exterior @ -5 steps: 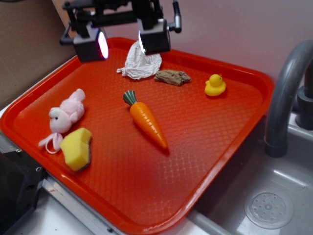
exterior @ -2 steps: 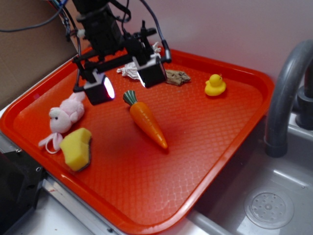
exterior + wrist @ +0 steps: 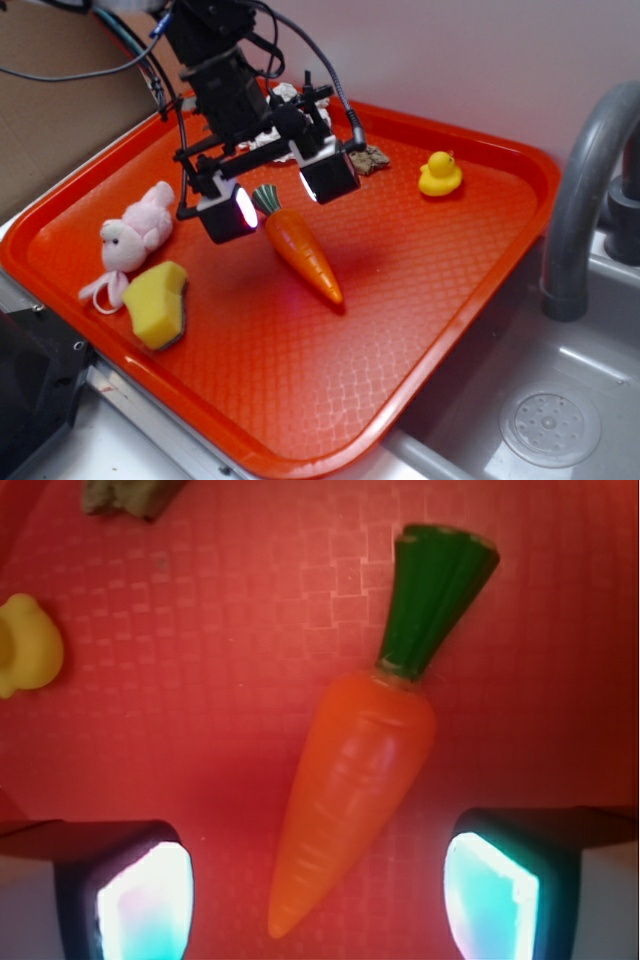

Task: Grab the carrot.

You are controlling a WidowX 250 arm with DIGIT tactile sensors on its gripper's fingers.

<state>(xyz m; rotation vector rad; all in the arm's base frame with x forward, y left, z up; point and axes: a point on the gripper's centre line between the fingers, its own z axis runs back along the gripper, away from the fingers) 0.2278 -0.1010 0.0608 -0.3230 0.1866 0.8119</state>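
Observation:
The carrot (image 3: 301, 250) lies flat near the middle of the red tray (image 3: 470, 290). It is glossy orange, with its green stem toward the back left and its tip toward the front right. My gripper (image 3: 280, 197) hangs open just above the stem end, one lit pad on either side of the carrot. In the wrist view the carrot (image 3: 355, 780) runs down the centre. Its tip reaches between the two glowing fingers (image 3: 140, 900) of the open gripper (image 3: 318, 895). Neither pad touches it.
A yellow duck (image 3: 440, 174) and a brown scrap (image 3: 373, 158) sit at the tray's back. A pink bunny (image 3: 135, 235) and a yellow sponge (image 3: 158, 302) lie at the left. Crumpled white paper (image 3: 285, 97) shows behind the arm. A grey faucet (image 3: 583, 200) and the sink (image 3: 550, 425) are on the right.
The gripper has come down to just over the carrot's stem end. It stays open. The carrot has not moved.

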